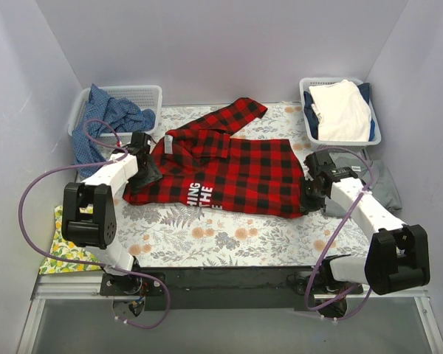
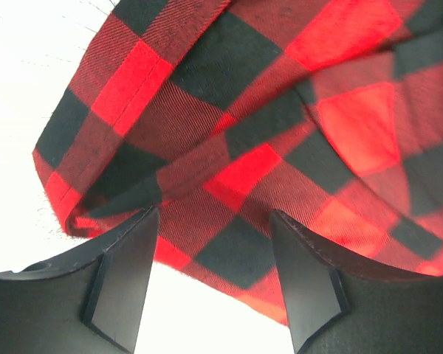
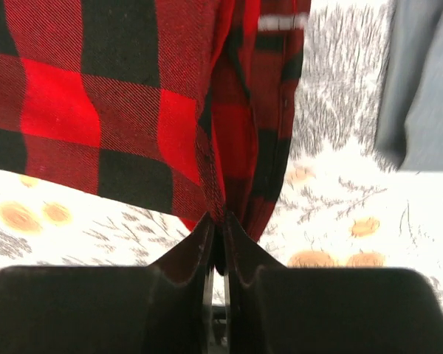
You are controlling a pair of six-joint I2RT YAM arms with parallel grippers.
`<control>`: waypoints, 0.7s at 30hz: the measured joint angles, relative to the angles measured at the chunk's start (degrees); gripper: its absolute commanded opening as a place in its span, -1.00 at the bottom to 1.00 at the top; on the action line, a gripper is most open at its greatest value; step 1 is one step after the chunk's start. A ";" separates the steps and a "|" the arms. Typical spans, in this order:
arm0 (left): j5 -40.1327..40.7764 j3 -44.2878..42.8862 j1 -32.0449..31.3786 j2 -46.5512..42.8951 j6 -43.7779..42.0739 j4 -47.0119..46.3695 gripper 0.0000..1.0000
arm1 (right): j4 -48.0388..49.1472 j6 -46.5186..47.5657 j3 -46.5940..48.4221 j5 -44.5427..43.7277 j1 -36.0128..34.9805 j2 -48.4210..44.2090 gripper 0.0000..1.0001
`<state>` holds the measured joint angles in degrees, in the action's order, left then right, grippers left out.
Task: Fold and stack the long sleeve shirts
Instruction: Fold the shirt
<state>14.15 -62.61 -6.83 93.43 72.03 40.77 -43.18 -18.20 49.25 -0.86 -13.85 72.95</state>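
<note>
A red-and-black plaid shirt with white lettering lies spread across the middle of the floral table cloth, one sleeve reaching to the back. My left gripper is open at the shirt's left edge; in the left wrist view the plaid cloth lies between and beyond the spread fingers. My right gripper is shut on the shirt's right edge; in the right wrist view the jaws pinch a fold of plaid. A grey shirt lies at the right, partly under my right arm.
A white basket at the back left holds a blue cloth. A basket at the back right holds cream-white and navy cloth. A yellow lemon-print cloth lies at the near left.
</note>
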 measured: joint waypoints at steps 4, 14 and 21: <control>-0.35 0.02 0.35 2.71 0.46 -0.04 0.19 | -1.49 0.04 -3.26 1.31 0.02 -0.35 -0.66; -2.38 1.68 1.95 5.11 0.92 -0.39 -1.00 | -1.81 -1.05 -7.54 1.73 0.02 -0.50 -0.97; -3.89 2.25 2.93 4.22 0.46 -0.52 -1.00 | -1.84 -1.92 -9.01 0.85 0.02 -1.79 -0.97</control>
<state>10.26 -60.36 -3.90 97.65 72.49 40.25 -45.01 -20.12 40.25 -0.01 -13.82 71.16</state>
